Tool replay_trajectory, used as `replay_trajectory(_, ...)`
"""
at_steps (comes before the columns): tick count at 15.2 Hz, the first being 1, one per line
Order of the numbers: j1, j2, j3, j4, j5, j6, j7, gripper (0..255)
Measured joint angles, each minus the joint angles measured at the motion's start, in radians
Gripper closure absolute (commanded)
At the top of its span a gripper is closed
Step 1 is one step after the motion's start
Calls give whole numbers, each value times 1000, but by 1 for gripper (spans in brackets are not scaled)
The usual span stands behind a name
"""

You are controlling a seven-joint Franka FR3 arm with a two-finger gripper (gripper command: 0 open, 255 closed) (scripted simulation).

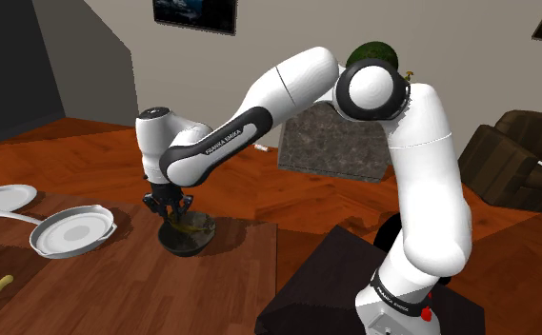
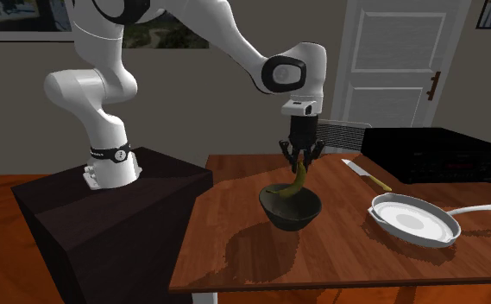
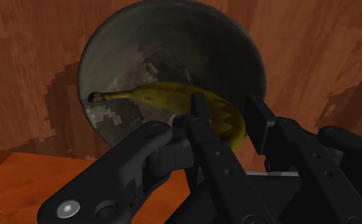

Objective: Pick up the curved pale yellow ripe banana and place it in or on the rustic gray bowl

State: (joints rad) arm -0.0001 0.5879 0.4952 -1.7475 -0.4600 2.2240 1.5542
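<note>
From the shoulder view, the gripper [image 1: 170,211] hangs right over the dark grey bowl [image 1: 189,240] on the wooden table [image 1: 116,285]. In the second exterior view, the yellow banana [image 2: 299,180] dangles upright from it, tip inside the bowl. In the wrist view, the black fingers [image 3: 198,118] are pinched on the banana's end, above the bowl's hollow.

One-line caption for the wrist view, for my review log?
The black hand clasps a yellow banana just over the dark grey bowl on the wooden table.
</note>
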Motion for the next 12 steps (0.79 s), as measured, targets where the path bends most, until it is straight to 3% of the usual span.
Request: replay_trajectory(12,30,96,-42,4,-57,87,41,255)
